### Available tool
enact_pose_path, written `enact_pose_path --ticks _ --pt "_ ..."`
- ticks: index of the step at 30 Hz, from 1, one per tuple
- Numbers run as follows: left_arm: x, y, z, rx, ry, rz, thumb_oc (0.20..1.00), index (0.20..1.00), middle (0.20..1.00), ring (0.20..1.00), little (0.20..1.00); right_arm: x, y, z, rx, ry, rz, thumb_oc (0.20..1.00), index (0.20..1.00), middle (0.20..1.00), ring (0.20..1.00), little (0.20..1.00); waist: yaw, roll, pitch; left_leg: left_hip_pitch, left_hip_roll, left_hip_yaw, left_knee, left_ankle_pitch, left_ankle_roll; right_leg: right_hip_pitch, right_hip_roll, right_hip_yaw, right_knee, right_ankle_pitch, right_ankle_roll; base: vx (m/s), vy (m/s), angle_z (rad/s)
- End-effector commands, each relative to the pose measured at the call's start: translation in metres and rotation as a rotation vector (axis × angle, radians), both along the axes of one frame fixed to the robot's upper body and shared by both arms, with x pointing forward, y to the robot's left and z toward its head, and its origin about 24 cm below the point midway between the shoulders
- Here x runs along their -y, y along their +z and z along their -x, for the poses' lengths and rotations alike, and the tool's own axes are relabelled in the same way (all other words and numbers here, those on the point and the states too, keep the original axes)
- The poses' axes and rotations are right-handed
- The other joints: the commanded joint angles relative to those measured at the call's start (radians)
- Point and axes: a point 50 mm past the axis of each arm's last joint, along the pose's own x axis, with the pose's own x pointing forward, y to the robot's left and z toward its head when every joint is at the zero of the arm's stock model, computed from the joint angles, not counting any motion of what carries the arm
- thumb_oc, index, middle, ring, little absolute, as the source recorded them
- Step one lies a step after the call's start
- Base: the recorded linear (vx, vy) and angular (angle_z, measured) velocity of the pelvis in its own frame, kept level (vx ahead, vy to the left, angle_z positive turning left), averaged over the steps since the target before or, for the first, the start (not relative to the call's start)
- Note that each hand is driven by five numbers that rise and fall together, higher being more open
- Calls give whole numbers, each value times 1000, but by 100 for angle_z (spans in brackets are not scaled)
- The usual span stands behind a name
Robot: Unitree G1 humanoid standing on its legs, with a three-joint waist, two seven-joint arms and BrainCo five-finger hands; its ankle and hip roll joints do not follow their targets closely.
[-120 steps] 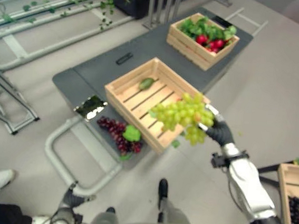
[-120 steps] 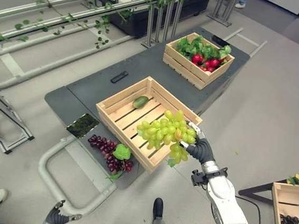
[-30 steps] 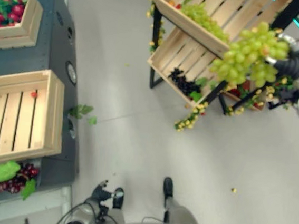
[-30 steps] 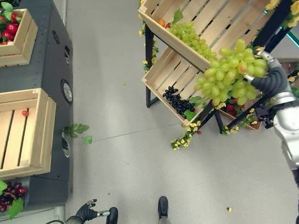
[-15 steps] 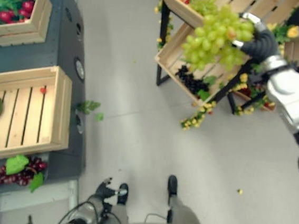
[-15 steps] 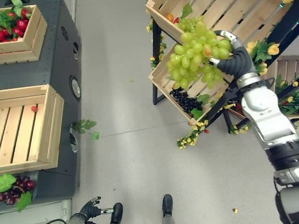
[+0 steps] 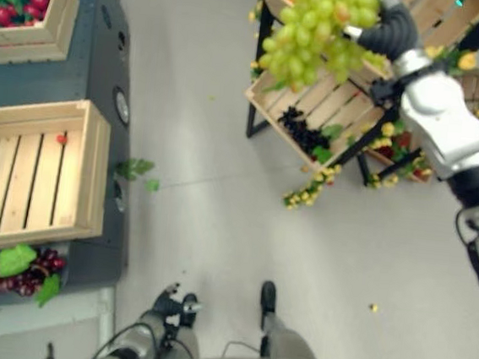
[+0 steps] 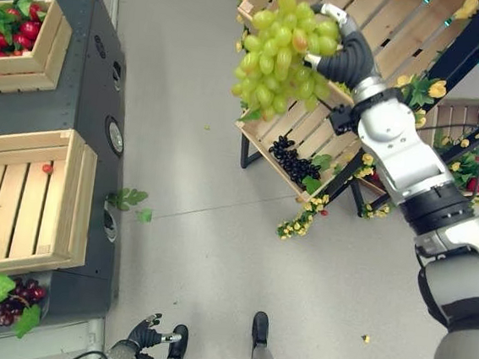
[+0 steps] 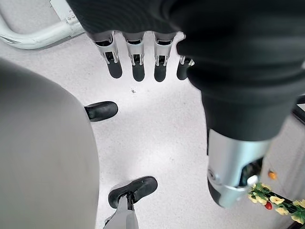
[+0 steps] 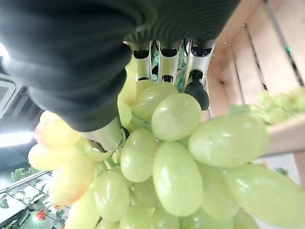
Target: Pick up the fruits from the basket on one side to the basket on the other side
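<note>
Right eye view: I am holding the green grape bunch (image 8: 284,52) up beside the tilted upper rack crate (image 8: 381,28).
Risk: grapes could be snagging the crate's front rim and spilling.
Right hand (image 8: 341,53): clenching the bunch's top; grapes are hanging beneath.
Left hand (image 9: 143,62): hanging relaxed, holding nothing.

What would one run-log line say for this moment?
right hand: shut on green grapes | over tilted shelf crates | left hand: open, idle
</note>
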Motion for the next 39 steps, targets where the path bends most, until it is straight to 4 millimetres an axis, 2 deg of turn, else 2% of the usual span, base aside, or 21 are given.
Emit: enact_pose_path --ticks 1,3,4,7,10,15,19,20,21,23,27,28,29,30,33,39 --pt "-9 -7 14 -84 -64 -58 1000 1000 1000 1000 1000 20 66 17 192 -54 -109 200 200 200 200 200 44 -26 -28 -49 -61 -10 18 -15 16 11 30 -8 17 -130 45 17 -2 8" --pt "-10 -8 18 -90 -55 -53 1000 1000 1000 1000 1000 40 77 17 193 -142 -102 200 200 200 200 200 43 -28 -28 -48 -60 -15 17 -14 12 14 30 -13 18 -135 44 30 -4 4" --pt "-10 -8 17 -90 -54 -51 1000 1000 1000 1000 1000 40 77 17 194 -141 -101 200 200 200 200 200 43 -27 -27 -48 -60 -15 17 -14 12 14 30 -14 18 -136 44 30 -4 5" --pt "-11 -8 20 -96 -47 -49 1000 1000 1000 1000 1000 66 86 21 190 -243 -92 200 200 200 200 200 37 -26 -28 -45 -58 -19 16 -12 5 20 29 -19 19 -143 41 32 -8 4" --pt "-10 -9 20 -98 -46 -46 1000 1000 1000 1000 1000 75 88 22 187 -277 -94 200 200 200 200 200 36 -23 -28 -44 -58 -21 15 -11 2 22 29 -23 19 -145 40 25 -14 7" --pt "-13 -9 23 -107 -48 -49 1000 1000 1000 1000 1000 117 94 31 161 -456 -86 200 200 200 200 200 27 -14 -32 -39 -51 -24 14 -9 -10 29 30 -39 19 -158 36 40 -33 8" --pt "-15 -9 23 -106 -56 -59 1000 1000 1000 1000 1000 151 102 44 149 -631 -80 200 200 200 200 200 25 -5 -36 -42 -48 -28 13 -2 -19 33 28 -54 18 -165 34 29 -35 6" --pt "-15 -9 24 -108 -62 -62 1000 1000 1000 1000 1000 168 103 51 134 -728 -69 200 200 200 200 200 25 -1 -38 -44 -49 -31 12 2 -23 32 27 -62 18 -169 33 26 -32 13" --pt "-14 -9 24 -107 -62 -60 1000 1000 1000 1000 1000 168 104 51 135 -728 -67 200 200 200 200 200 24 1 -38 -45 -49 -31 12 2 -23 32 27 -62 19 -169 33 26 -34 24" --pt "-16 -8 23 -105 -62 -66 1000 1000 1000 1000 1000 186 103 59 111 -844 -38 200 200 200 200 200 25 5 -38 -49 -47 -36 12 8 -29 31 26 -71 19 -173 31 9 -39 27" --pt "-16 -9 27 -114 -70 -73 1000 1000 1000 1000 1000 207 109 77 107 -1005 31 200 200 200 200 200 22 20 -37 -57 -45 -49 10 18 -36 36 21 -91 21 -181 27 17 -47 24" --pt "-17 -11 31 -125 -72 -78 1000 1000 1000 1000 1000 219 109 87 94 -1081 70 200 200 200 200 200 20 25 -36 -60 -44 -53 8 23 -40 37 20 -98 21 -185 26 27 -47 20" --pt "-16 -11 30 -125 -73 -76 1000 1000 1000 1000 1000 219 110 88 95 -1082 72 200 200 200 200 200 20 27 -35 -60 -44 -54 8 23 -40 37 20 -99 21 -185 26 21 -44 16" --pt "-15 -11 31 -126 -73 -74 1000 1000 1000 1000 1000 223 110 91 94 -1107 86 1000 1000 1000 1000 1000 19 30 -34 -62 -43 -56 8 26 -41 37 20 -101 22 -186 25 9 -27 13" --pt "-13 -12 34 -137 -71 -64 1000 1000 1000 1000 1000 231 109 99 78 -1141 112 1000 1000 1000 1000 1000 13 38 -29 -65 -43 -65 5 33 -44 40 21 -113 22 -193 21 18 -33 16" --pt "-9 -12 30 -138 -92 -72 1000 1000 1000 1000 1000 212 112 87 116 -1048 166 1000 1000 1000 1000 1000 1 41 -25 -60 -45 -61 7 30 -41 49 27 -111 21 -198 17 7 -8 3"
